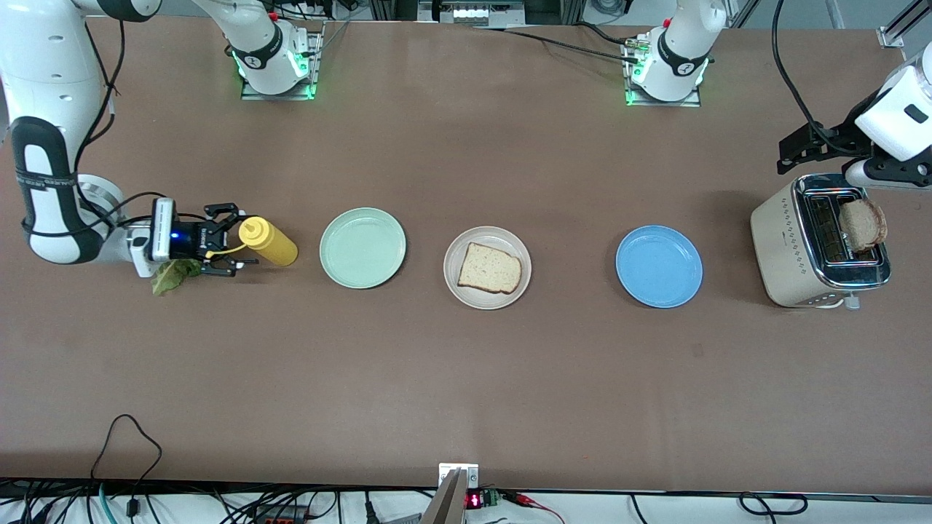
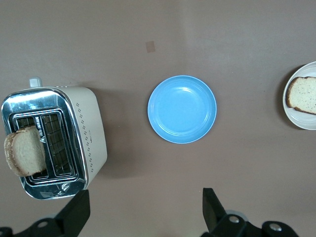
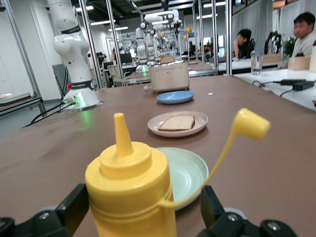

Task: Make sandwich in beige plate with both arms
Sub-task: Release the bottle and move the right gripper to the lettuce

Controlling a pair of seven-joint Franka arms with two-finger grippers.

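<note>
Right gripper (image 1: pixel 231 249): black two-finger unit held low and level at the right arm's end of the table; its fingers (image 3: pixel 74 207) stand spread on either side of the mustard bottle, and actual contact cannot be told.
Mustard bottle (image 1: pixel 268 241): smooth yellow plastic, rounded body, tapered nozzle, between the right gripper's fingers; its small cap (image 3: pixel 251 123) hangs off a thin yellow tether.
Lettuce leaf (image 1: pixel 173 275): crinkly, dark green, lying on the table just under the right gripper's wrist.
Mint green plate (image 1: pixel 362 247): round, shallow, glossy, next past the bottle from the right gripper.
Beige plate (image 1: pixel 487 267): round, pale, raised rim, mid-table, well apart from both grippers.
Bread slice (image 1: pixel 490 268): squarish, porous light crumb, darker crust, flat in the beige plate; no second slice or leaf is on it.
Blue plate (image 1: pixel 659 266): round, smooth, between the beige plate and the toaster.
Toaster (image 1: pixel 817 241): cream body with rounded corners and a dotted pattern, polished chrome top with two slots, directly below the left gripper.
Toast (image 1: pixel 862 223): browned, rough slice standing tilted out of one slot.
Left gripper (image 2: pixel 143 210): raised above the toaster, fingers (image 2: pixel 76 212) wide apart, holding nothing.
Table (image 1: pixel 466 378): flat, matte brown surface.
</note>
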